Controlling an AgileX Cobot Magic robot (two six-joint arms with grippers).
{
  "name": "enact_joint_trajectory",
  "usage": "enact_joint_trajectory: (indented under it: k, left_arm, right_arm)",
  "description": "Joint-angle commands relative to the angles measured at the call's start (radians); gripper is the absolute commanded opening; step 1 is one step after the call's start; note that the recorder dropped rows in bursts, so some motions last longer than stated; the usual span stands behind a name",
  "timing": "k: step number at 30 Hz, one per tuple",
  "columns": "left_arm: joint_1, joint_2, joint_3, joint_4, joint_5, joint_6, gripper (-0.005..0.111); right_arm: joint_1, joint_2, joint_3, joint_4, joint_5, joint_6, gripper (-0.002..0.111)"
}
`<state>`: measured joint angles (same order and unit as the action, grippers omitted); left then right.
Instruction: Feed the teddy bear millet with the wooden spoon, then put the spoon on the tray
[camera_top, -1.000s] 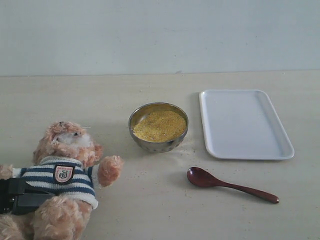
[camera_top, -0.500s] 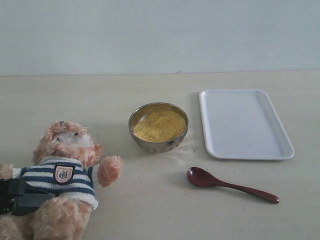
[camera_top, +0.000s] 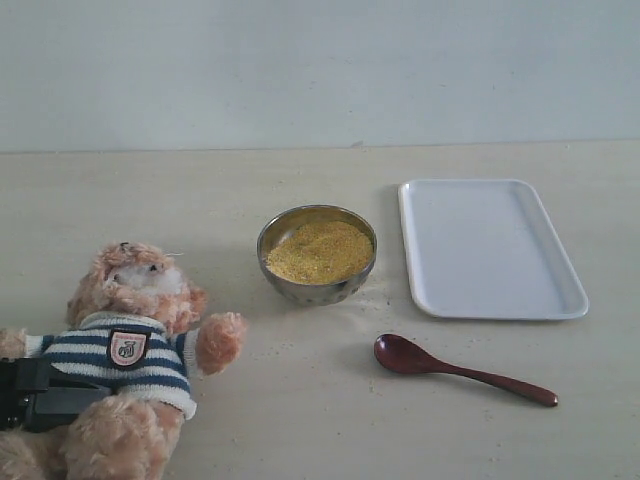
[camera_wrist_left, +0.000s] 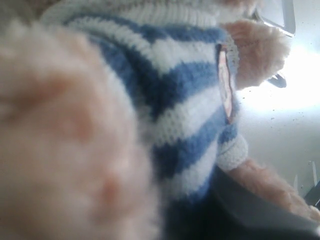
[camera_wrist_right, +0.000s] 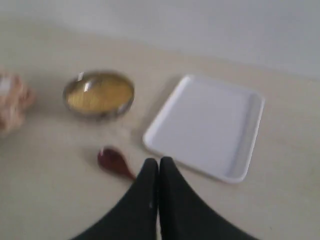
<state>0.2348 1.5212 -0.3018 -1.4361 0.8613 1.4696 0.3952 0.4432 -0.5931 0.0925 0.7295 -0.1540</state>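
The teddy bear (camera_top: 130, 350) lies on the table at the lower left, its striped shirt filling the left wrist view (camera_wrist_left: 165, 100). My left gripper (camera_top: 45, 395) is closed on the bear's torso from the left; one dark finger (camera_wrist_left: 250, 212) presses against the shirt. The millet (camera_top: 319, 250) fills a metal bowl (camera_top: 315, 292) at mid-table. In front of the white tray (camera_top: 490, 247) lies the wooden spoon (camera_top: 440, 367), untouched. My right gripper (camera_wrist_right: 159, 162) hovers shut and empty above the table, with the spoon (camera_wrist_right: 115, 162) and the tray (camera_wrist_right: 205, 125) just beyond its tips. It is outside the exterior view.
A pale wall rises behind the beige table. Scattered millet grains dot the table between the bowl and the spoon.
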Motion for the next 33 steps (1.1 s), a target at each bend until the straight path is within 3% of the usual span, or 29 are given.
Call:
enact_joint_trajectory:
  k: [1, 3, 5, 10, 12, 21, 28, 33]
  left_arm:
    - [0.001, -0.001, 0.001, -0.008, 0.025, 0.011, 0.007]
    - [0.001, -0.001, 0.001, -0.008, 0.025, 0.011, 0.007]
    - [0.001, -0.001, 0.001, -0.008, 0.025, 0.011, 0.007]
    - [0.001, -0.001, 0.001, -0.008, 0.025, 0.011, 0.007]
    - [0.001, -0.001, 0.001, -0.008, 0.025, 0.011, 0.007]
    - [0.001, -0.001, 0.001, -0.008, 0.025, 0.011, 0.007]
    - [0.001, -0.001, 0.001, -0.008, 0.025, 0.011, 0.007]
    - [0.001, -0.001, 0.001, -0.008, 0.025, 0.011, 0.007]
  right_arm:
    - [0.095, 0.265, -0.106, -0.032, 0.175, -0.207, 0.000]
    - [0.116, 0.375, -0.125, -0.064, 0.171, -0.214, 0.001]
    - [0.116, 0.470, -0.135, -0.080, 0.158, -0.227, 0.009]
    - [0.116, 0.669, -0.134, -0.080, 0.014, -0.246, 0.052]
    - [0.116, 0.731, -0.140, -0.080, -0.012, -0.247, 0.061]
    - [0.116, 0.948, -0.140, -0.111, -0.036, -0.328, 0.060]
    - [0.116, 0.965, -0.140, -0.131, -0.092, -0.500, 0.060]
    - [0.114, 0.965, -0.140, -0.131, -0.136, -0.509, 0.060]
